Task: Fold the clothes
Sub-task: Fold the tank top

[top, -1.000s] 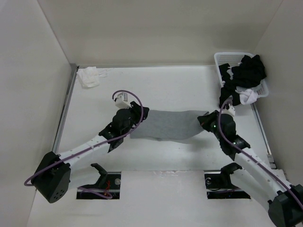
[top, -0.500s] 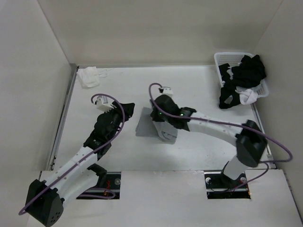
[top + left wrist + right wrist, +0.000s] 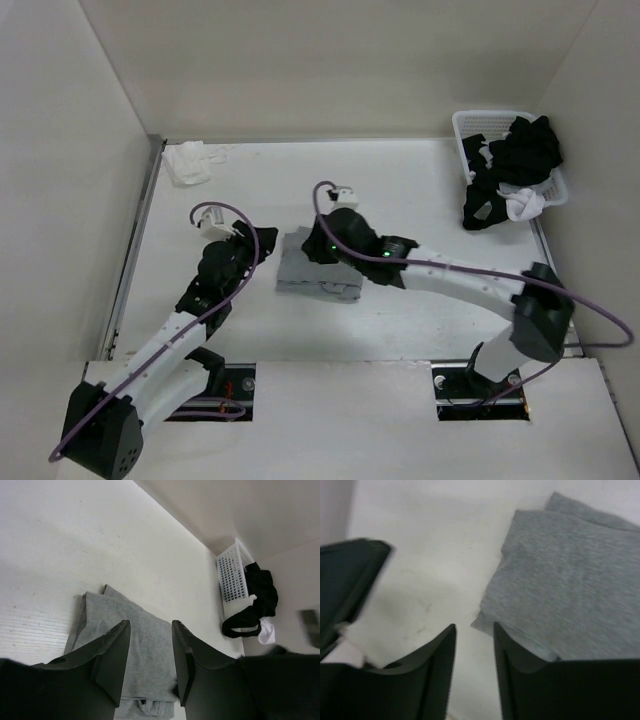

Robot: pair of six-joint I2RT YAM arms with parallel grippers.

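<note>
Two hands empty, fingers parted | grey tank top (image 3: 315, 280) a folded packet mid-tabletop (image 3: 420, 190) | right hand (image 3: 474, 627) above its far edge, nearer | left hand (image 3: 150, 627) just beside its left edge, packet to its right

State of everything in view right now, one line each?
Tank top, folded into a compact stack, flat on the table, not held.
Left end effector, open, empty.
Right end effector, open, empty, above the tank top's edge.
Basket, full, dark clothes hanging over its rim.
White cloth, crumpled in the far left corner.
</note>
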